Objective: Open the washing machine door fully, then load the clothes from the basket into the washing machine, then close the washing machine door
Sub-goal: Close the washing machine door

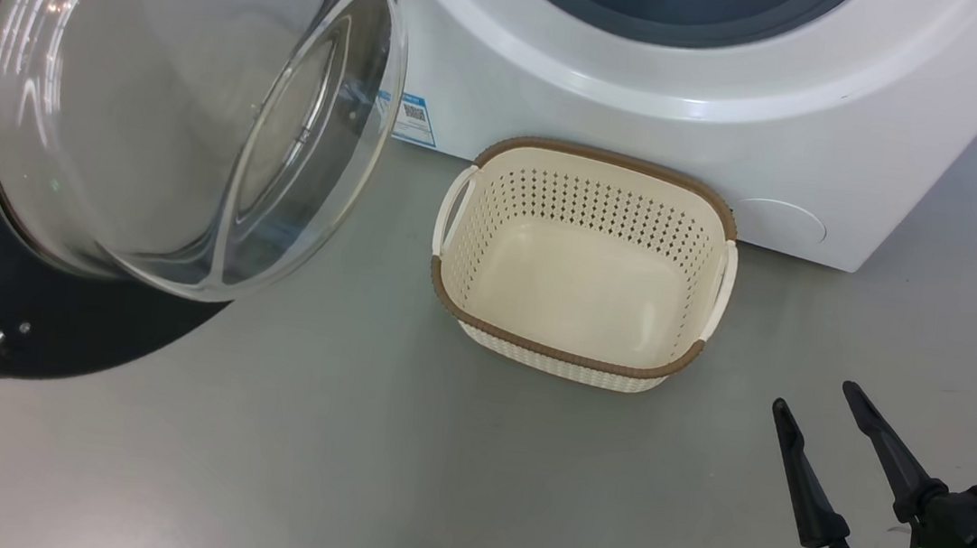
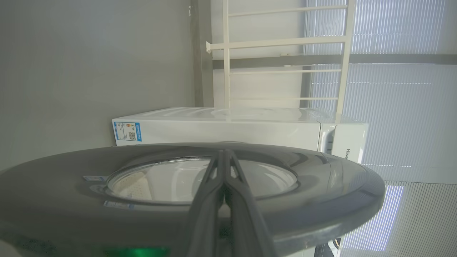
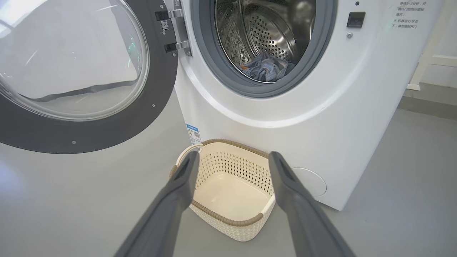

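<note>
The washing machine door (image 1: 65, 329) stands swung open at the left, its glass bowl bulging toward me. The washing machine (image 1: 652, 101) fills the top, its steel drum open. The clothes (image 3: 266, 69), bluish with orange print, lie low inside the drum. The cream basket (image 1: 561, 356) sits on the floor against the machine's front with nothing inside. My right gripper (image 1: 813, 397) hovers open at the lower right, short of the basket (image 3: 228, 219); its fingers frame it (image 3: 234, 157). My left gripper (image 2: 224, 152) is shut, its fingers lying over the door's outer face (image 2: 321, 185); I cannot tell whether they touch it.
Smooth grey floor (image 1: 344, 440) spreads around the basket. A blue label (image 1: 414, 119) sits low on the machine's left edge, a round cover (image 1: 780, 221) low on its front. White railing (image 2: 285, 43) and window blinds stand behind the machine.
</note>
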`<state>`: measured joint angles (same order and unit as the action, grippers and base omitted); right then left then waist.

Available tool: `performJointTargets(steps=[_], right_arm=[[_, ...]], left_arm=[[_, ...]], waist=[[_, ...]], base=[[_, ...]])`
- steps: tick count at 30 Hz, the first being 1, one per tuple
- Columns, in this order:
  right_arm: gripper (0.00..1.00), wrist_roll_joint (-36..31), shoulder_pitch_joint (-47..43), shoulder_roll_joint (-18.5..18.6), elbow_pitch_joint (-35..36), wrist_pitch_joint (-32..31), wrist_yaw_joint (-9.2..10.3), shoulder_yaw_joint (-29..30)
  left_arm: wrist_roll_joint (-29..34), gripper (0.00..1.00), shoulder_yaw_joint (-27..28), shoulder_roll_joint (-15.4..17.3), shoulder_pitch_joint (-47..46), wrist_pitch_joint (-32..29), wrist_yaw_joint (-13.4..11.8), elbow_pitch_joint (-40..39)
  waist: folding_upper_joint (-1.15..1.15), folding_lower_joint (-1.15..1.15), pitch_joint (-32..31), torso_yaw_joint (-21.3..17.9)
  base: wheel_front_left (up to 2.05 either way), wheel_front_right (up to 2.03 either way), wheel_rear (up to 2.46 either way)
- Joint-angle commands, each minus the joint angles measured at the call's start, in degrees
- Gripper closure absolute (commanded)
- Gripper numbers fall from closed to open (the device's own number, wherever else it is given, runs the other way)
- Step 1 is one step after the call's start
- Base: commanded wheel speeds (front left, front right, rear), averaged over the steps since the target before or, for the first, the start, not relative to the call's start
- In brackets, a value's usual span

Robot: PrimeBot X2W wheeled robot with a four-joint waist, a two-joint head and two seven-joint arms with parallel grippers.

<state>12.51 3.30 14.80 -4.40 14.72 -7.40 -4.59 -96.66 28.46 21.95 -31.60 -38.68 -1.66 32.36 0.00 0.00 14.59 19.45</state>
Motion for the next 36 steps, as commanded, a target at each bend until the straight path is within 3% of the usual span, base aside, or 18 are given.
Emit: performJointTargets(steps=[1, 36], right_arm=[[0.00, -0.3, -0.9, 0.4, 1.2, 0.3, -0.09, -1.1], [0.00, 0.3, -2.4, -6.5, 0.9, 0.3, -0.09, -0.3]], left_arm=[[-0.4, 1.00, 0.5, 2.2, 0.6, -1.2, -0.2, -2.0], [-1.9, 1.00, -0.6, -4.3, 14.6, -7.3, -8.0, -23.7]], waist=[[0.00, 0.00, -0.2, -0.2], [0.00, 0.00, -5.5, -4.3]], base=[[0.00, 0.00, 0.00], [0.00, 0.00, 0.00]])
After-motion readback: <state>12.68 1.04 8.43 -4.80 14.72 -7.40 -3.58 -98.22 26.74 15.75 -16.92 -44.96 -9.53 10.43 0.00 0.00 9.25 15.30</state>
